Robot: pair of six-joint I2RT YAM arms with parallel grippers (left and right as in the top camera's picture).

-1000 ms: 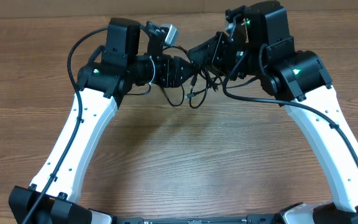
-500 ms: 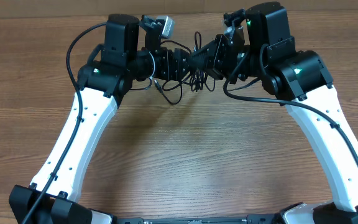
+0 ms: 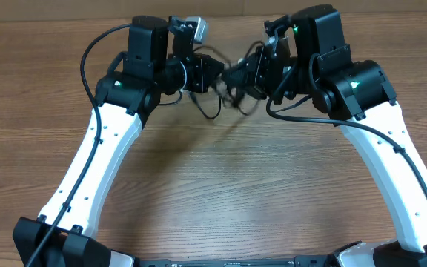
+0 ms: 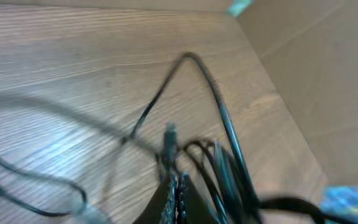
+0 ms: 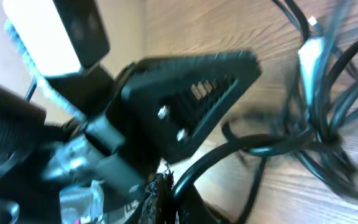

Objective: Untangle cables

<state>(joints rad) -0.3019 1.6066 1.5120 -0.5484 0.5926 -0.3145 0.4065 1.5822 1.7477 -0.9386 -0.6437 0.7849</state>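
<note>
The cables (image 3: pixel 232 87) hang as a blurred black tangle between my two grippers, above the far middle of the table, and one loop (image 3: pixel 212 113) droops toward the wood. My left gripper (image 3: pixel 215 74) is shut. In the left wrist view its jaws (image 4: pixel 178 183) are pressed together on a thin strand that rises to a small plug (image 4: pixel 168 134), while more cables (image 4: pixel 222 118) pass on the right. My right gripper (image 3: pixel 242 74) is shut on a thicker black strand (image 5: pixel 194 171) at its tips (image 5: pixel 160 186). The tangle (image 5: pixel 316 124) with a silvery plug (image 5: pixel 309 53) lies beyond.
The wooden table (image 3: pixel 221 185) spreads out in front of both arms. A cardboard wall (image 4: pixel 316 74) stands just behind the grippers. Each arm's own thick black cable (image 3: pixel 87 59) (image 3: pixel 295 115) loops beside it. In the right wrist view, the left gripper's finger (image 5: pixel 191 99) sits very close.
The left gripper closed in on the tangle, shut, and moved slightly forward. The cables shifted and now blur between the grippers. The right gripper stayed shut in place.
</note>
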